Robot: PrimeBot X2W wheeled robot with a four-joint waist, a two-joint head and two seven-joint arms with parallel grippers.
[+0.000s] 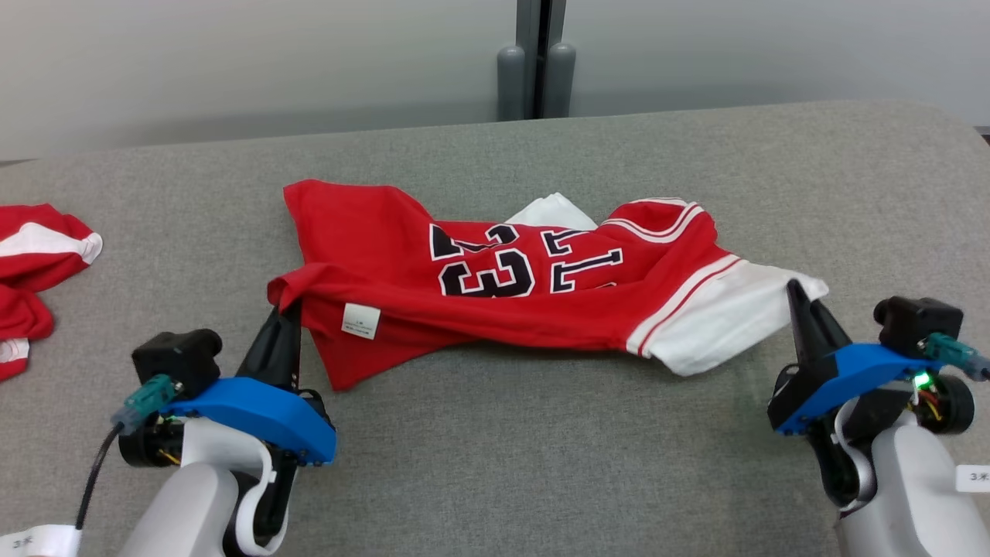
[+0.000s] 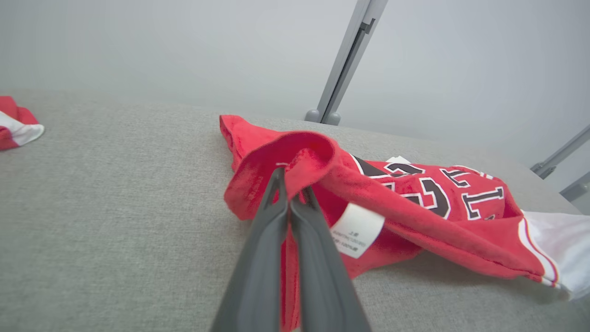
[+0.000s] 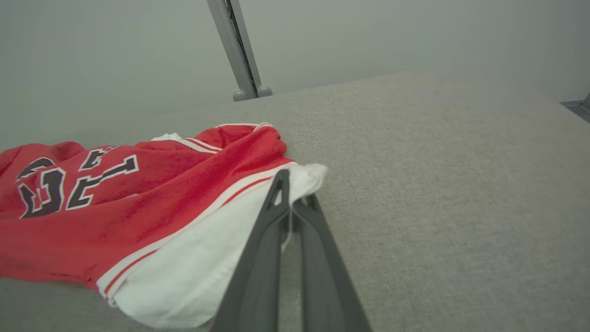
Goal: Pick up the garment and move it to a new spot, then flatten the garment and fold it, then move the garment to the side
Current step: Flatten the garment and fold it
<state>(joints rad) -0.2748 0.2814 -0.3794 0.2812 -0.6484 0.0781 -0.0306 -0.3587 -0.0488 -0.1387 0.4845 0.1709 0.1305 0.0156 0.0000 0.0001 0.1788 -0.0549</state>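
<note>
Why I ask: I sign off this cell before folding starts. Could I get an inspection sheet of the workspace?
Surface: grey cloth tabletop, no marks seen.
Job's things: red jersey, crumpled across the middle, number print and white label facing up, white end toward the robot's right.
Clutter: second red-and-white garment, bunched at the left edge.
Grippers: left tool shut on the jersey's red edge; right tool shut on its white end.
Cables: black cable hanging beside the left forearm; coloured wires at the right wrist.
Surroundings: pale wall and grey post behind the table.
</note>
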